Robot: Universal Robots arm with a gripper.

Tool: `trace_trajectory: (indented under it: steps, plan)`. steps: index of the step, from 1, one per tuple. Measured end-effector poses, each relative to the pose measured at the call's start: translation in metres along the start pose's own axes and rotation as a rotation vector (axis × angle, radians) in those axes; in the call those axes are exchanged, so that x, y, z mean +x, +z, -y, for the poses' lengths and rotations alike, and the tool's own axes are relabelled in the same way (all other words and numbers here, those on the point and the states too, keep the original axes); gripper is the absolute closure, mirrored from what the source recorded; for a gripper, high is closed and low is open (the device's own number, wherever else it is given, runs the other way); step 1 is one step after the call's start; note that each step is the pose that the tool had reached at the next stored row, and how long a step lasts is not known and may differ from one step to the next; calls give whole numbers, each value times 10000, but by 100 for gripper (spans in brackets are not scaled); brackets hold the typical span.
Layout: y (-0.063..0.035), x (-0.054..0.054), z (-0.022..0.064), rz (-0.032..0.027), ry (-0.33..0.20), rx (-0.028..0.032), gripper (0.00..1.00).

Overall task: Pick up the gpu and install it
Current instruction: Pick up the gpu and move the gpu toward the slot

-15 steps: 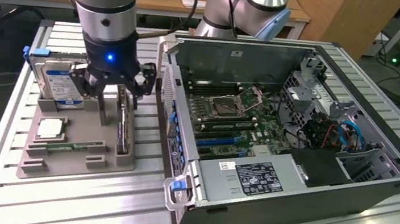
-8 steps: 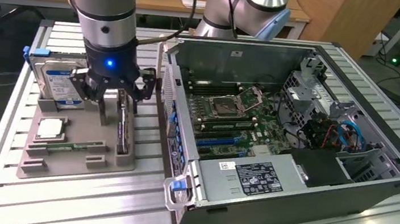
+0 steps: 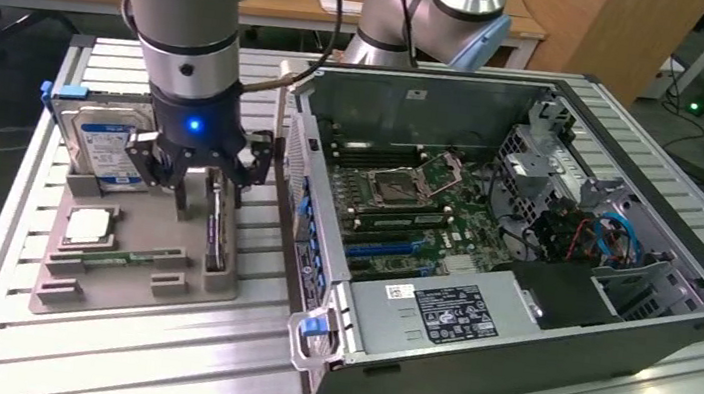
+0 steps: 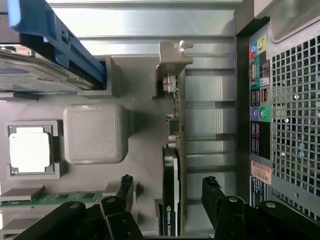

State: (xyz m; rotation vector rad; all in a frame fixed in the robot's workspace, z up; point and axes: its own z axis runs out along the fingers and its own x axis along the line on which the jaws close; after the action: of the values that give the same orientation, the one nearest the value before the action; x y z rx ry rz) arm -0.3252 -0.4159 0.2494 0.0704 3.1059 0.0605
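The gripper (image 4: 168, 181), jaws spread, straddles the gpu (image 3: 215, 236) without pinching it. The card stands on edge along the holder tray's (image 3: 128, 275) edge nearest the computer case (image 3: 659, 325). Neither pickup nor installation is done yet.

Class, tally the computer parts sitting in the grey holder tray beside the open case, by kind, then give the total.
Hard drive: 1
Processor chip: 1
Memory stick: 1
gpu: 1
Total: 4
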Motion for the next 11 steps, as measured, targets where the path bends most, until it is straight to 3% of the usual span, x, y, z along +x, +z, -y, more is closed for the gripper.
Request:
trace_trajectory:
  steps: [11]
  plan:
    - [200,4,6,2,15,0,34]
